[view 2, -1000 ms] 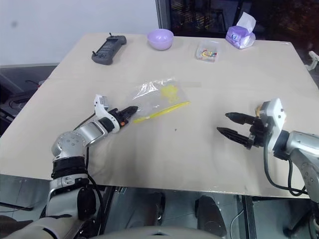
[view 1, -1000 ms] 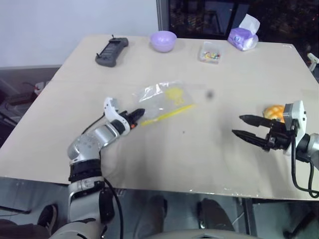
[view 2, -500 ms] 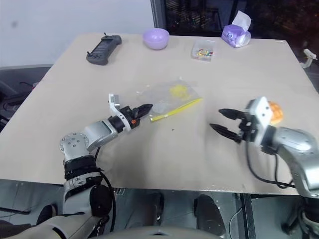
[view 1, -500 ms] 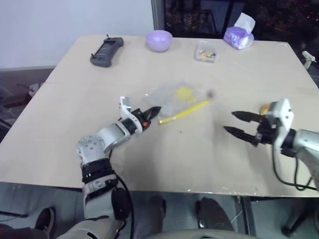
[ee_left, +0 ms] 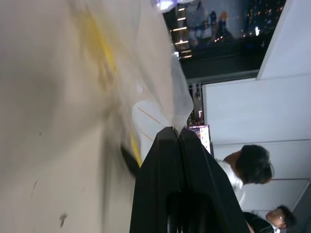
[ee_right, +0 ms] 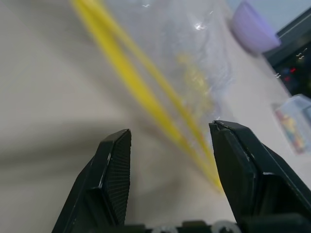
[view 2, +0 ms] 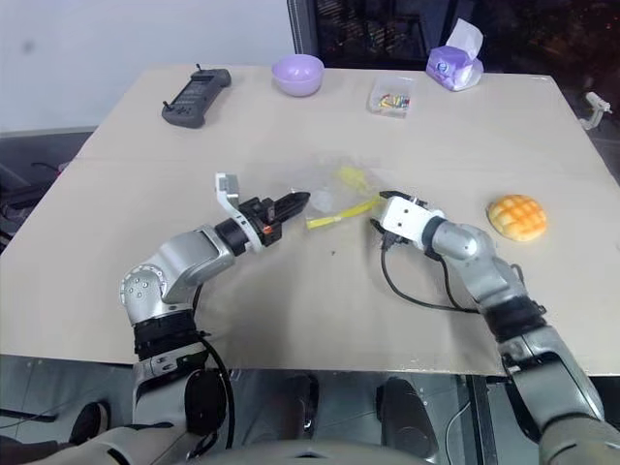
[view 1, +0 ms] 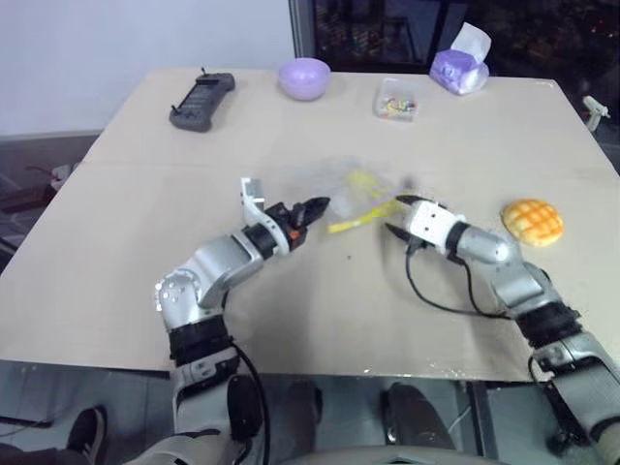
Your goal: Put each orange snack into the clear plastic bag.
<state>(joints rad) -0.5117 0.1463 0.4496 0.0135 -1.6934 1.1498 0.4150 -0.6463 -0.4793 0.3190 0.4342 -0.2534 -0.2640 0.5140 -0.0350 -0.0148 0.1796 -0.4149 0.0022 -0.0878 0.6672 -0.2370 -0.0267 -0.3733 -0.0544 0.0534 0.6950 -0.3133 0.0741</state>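
The clear plastic bag [view 1: 354, 189] is hard to make out: it is motion-blurred and nearly see-through, with only its yellow sealing strip [view 1: 360, 218] and a yellowish patch showing clearly. It sits near the middle of the tabletop [view 1: 145, 262], one corner pinched in the left gripper [view 1: 312, 208], whose jaws are pressed fully together on the film. The left wrist view confirms the thin plastic caught between the closed black fingers [ee_left: 187, 165].

The right gripper [view 1: 397, 218] faces the bag's other side, its jaws standing apart and holding nothing; in its wrist view the yellow strip runs between the two fingers [ee_right: 114, 170]. Whether they touch the bag cannot be told.

The orange snack [view 1: 532, 221], a round domed bun with a crosshatch top, rests on the tabletop to the right, well apart from the bag.

Along the far edge stand a black handheld controller [view 1: 201, 100], a purple bowl [view 1: 304, 77], a small clear box of colourful bits [view 1: 398, 100] and a purple tissue pack [view 1: 459, 66]. Two people [ee_left: 245, 167] appear in the left wrist view's background.
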